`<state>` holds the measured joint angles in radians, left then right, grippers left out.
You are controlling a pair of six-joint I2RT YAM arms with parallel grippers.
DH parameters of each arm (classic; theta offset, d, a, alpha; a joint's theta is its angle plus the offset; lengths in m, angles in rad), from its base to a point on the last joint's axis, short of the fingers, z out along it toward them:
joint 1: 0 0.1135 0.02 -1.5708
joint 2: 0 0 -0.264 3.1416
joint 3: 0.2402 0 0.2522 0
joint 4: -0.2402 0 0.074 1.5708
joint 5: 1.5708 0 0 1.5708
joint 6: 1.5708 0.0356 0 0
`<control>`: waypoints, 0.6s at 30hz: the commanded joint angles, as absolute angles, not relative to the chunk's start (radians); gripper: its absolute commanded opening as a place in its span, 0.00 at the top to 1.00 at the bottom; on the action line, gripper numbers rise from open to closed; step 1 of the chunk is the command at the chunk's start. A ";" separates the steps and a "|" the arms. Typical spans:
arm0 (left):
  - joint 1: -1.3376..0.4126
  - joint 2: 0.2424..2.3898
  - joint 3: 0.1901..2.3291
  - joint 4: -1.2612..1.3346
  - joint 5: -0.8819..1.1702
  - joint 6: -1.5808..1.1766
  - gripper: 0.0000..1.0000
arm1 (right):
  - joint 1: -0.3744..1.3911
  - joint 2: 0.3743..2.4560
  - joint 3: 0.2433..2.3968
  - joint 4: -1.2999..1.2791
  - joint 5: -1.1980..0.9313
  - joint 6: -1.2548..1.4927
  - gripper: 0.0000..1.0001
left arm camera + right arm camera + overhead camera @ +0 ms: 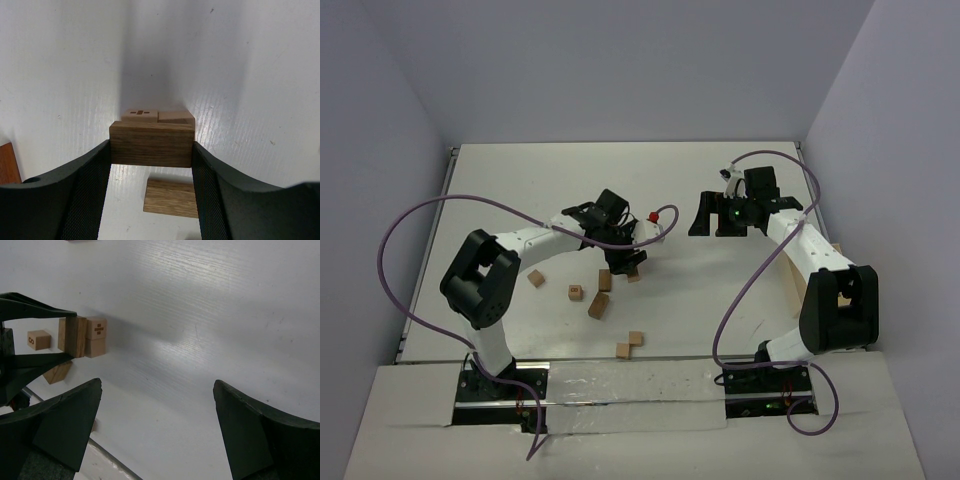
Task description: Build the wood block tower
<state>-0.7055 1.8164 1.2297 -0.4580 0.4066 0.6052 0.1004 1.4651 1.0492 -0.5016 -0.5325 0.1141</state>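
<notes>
My left gripper [629,267] is shut on a brown wooden brick [151,145] and holds it by its ends, above the table. Right under the brick, two tan cubes [140,116] sit side by side. I cannot tell whether the brick touches them. The right wrist view shows the same brick [72,336] against the cubes [95,336]. Another brick [171,197] lies flat under my left fingers. A reddish-brown block [7,164] shows at the left edge. My right gripper [720,222] is open and empty over bare table [157,390], to the right of the blocks.
Loose tan blocks lie in front of the left gripper: one at the left [536,278], a cube [576,292], two bricks [601,298], and a pair near the front [630,344]. A pale wooden tray [837,248] is mostly hidden behind the right arm.
</notes>
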 commanded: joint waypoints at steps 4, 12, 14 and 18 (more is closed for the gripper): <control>-0.712 1.825 1.229 -0.419 0.423 0.606 0.48 | 0.092 1.460 1.078 -0.506 -0.545 0.114 0.00; -0.722 1.821 1.223 -0.420 0.421 0.608 0.48 | 0.092 1.468 1.083 -0.507 -0.552 0.116 0.00; -0.723 1.824 1.224 -0.420 0.423 0.607 0.48 | 0.092 1.466 1.082 -0.509 -0.552 0.114 0.00; -0.726 1.825 1.225 -0.420 0.422 0.608 0.46 | 0.092 1.465 1.078 -0.508 -0.552 0.114 0.00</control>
<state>-0.7157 1.8172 1.2232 -0.4549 0.4068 0.6056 0.0998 1.4651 1.0492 -0.5018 -0.5400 0.1139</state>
